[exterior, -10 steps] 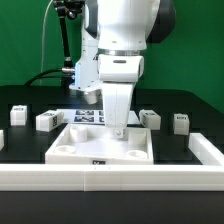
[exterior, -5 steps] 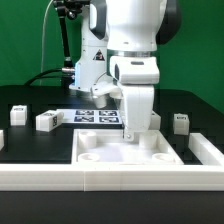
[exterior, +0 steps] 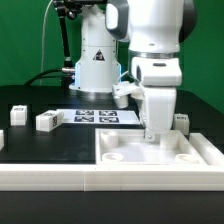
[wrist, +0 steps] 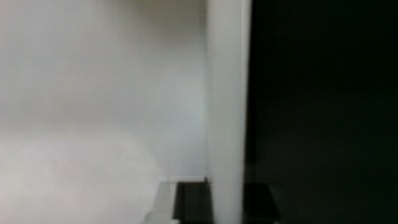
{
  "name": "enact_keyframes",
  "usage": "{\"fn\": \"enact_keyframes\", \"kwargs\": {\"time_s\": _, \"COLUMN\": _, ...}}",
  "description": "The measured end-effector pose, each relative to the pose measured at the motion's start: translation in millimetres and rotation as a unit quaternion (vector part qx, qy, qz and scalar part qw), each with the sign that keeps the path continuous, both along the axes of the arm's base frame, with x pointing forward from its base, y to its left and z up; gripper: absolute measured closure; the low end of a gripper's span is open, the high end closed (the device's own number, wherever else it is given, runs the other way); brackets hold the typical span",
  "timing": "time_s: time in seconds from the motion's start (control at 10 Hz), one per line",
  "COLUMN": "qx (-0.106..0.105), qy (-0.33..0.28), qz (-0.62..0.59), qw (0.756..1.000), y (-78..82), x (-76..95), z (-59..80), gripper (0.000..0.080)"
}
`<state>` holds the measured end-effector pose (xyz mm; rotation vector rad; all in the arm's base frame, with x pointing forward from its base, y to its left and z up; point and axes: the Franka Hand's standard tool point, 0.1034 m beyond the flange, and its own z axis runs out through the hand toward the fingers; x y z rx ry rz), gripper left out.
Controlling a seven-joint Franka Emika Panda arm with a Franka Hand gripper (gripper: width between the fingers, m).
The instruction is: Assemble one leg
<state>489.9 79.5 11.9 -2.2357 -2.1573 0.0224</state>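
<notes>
My gripper (exterior: 152,132) is shut on the far rim of the large white square panel (exterior: 128,150), which lies flat at the front right of the table. In the wrist view the two dark fingertips (wrist: 192,200) straddle the upright white rim (wrist: 226,100), with the gripper (wrist: 226,192) closed on it. One small white leg (exterior: 181,121) with a tag stands just to the exterior view's right of the gripper. Two more legs (exterior: 46,120) (exterior: 18,113) stand at the left.
The marker board (exterior: 100,116) lies on the black table behind the panel, in front of the arm's base (exterior: 95,65). A low white wall (exterior: 50,178) runs along the front edge and up the right side (exterior: 208,148), next to the panel.
My gripper has moved to the exterior view's right, dragging the white panel with it from the middle to the right side by the wall. The legs at the left have not moved.
</notes>
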Motion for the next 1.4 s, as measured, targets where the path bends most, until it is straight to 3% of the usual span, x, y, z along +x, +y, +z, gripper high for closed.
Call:
{"fn": "enact_keyframes", "kwargs": {"time_s": 0.3, "qx": 0.0, "qy": 0.002, "qz": -0.008, "qw": 1.0, "y": 8.3, "x": -0.7, "z": 0.8, "gripper": 0.0741}}
{"fn": "enact_keyframes", "kwargs": {"time_s": 0.4, "qx": 0.0, "qy": 0.002, "qz": -0.009, "qw": 1.0, "y": 7.7, "x": -0.7, "z": 0.6, "gripper": 0.0652}}
{"fn": "enact_keyframes", "kwargs": {"time_s": 0.5, "qx": 0.0, "qy": 0.002, "qz": -0.009, "qw": 1.0, "y": 7.5, "x": -0.6, "z": 0.6, "gripper": 0.0652}}
{"fn": "enact_keyframes", "kwargs": {"time_s": 0.7, "qx": 0.0, "qy": 0.002, "qz": -0.009, "qw": 1.0, "y": 7.3, "x": -0.6, "z": 0.6, "gripper": 0.0304}}
{"fn": "enact_keyframes", "kwargs": {"time_s": 0.8, "qx": 0.0, "qy": 0.002, "qz": -0.009, "qw": 1.0, "y": 7.3, "x": -0.6, "z": 0.6, "gripper": 0.0304}}
{"fn": "enact_keyframes", "kwargs": {"time_s": 0.9, "qx": 0.0, "qy": 0.002, "qz": -0.009, "qw": 1.0, "y": 7.3, "x": -0.6, "z": 0.6, "gripper": 0.0186}}
{"fn": "enact_keyframes", "kwargs": {"time_s": 1.2, "qx": 0.0, "qy": 0.002, "qz": -0.012, "qw": 1.0, "y": 7.4, "x": -0.4, "z": 1.2, "gripper": 0.0151}}
{"fn": "enact_keyframes", "kwargs": {"time_s": 1.4, "qx": -0.005, "qy": -0.009, "qz": -0.047, "qw": 0.999, "y": 13.6, "x": -0.5, "z": 21.4, "gripper": 0.015}}
